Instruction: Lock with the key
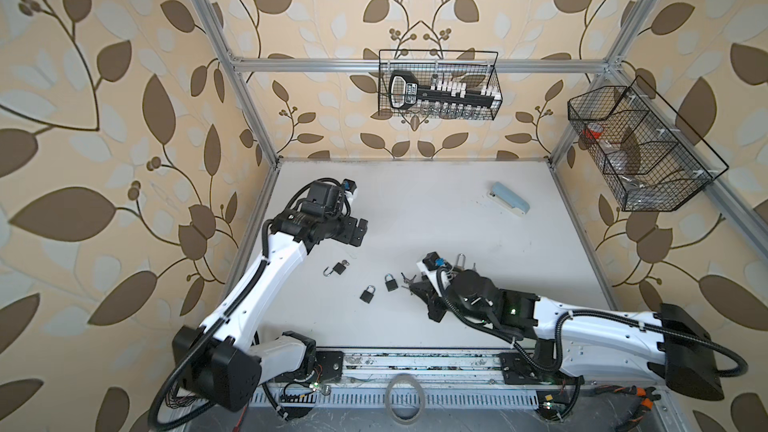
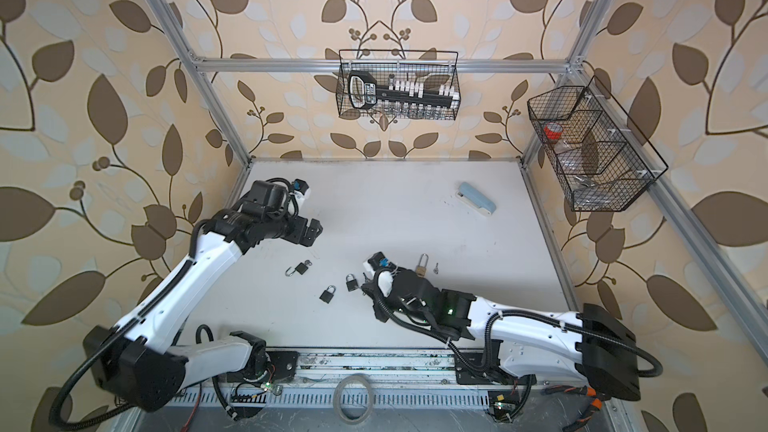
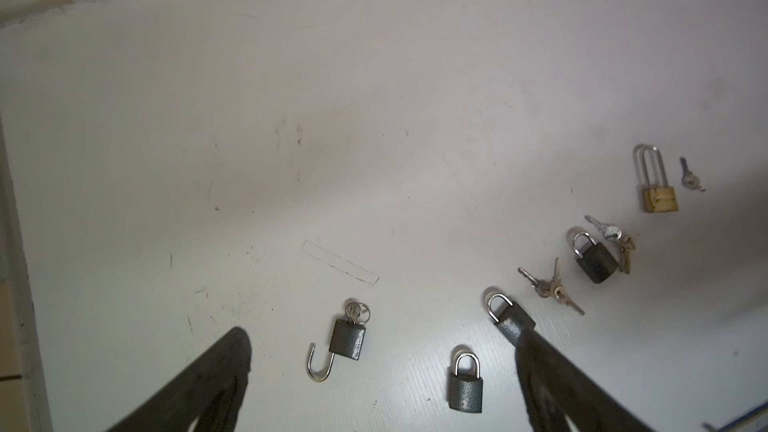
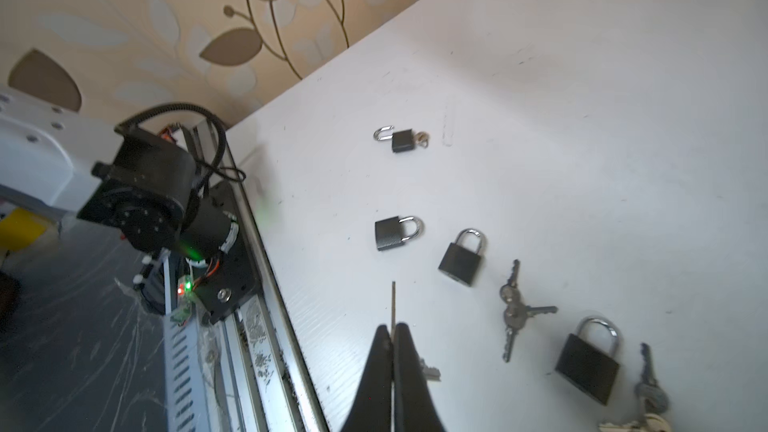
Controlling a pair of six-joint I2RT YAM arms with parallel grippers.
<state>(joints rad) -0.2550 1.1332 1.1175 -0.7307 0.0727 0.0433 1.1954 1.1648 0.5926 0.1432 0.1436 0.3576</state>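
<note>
Item in hand: open padlock, dark, lying flat on the left part of the white table. Its shackle is swung out and free, and a key on its ring sits in the keyhole. Your left gripper is spread wide with nothing between its fingers, raised off the table near that padlock. Your right gripper is pinched tight on a thin metal blade that sticks out past the tips, by my reading a key seen edge-on. It sits near the shut locks toward the table's middle. Step, as judged: the locking of the open padlock is not yet done. The next move calls for you to steady the body, swing the shackle back over its hole and press it home, then turn the key. The small flat body will likely skid unless one gripper braces it. Count, padlocks, five: the open one; shut dark padlocks, three; brass long-shackle padlock, one, seemingly shut. Count, loose keys: a bunch of three; a second bunch touching a dark lock, too tangled to number; one small key just beside the brass lock.
</note>
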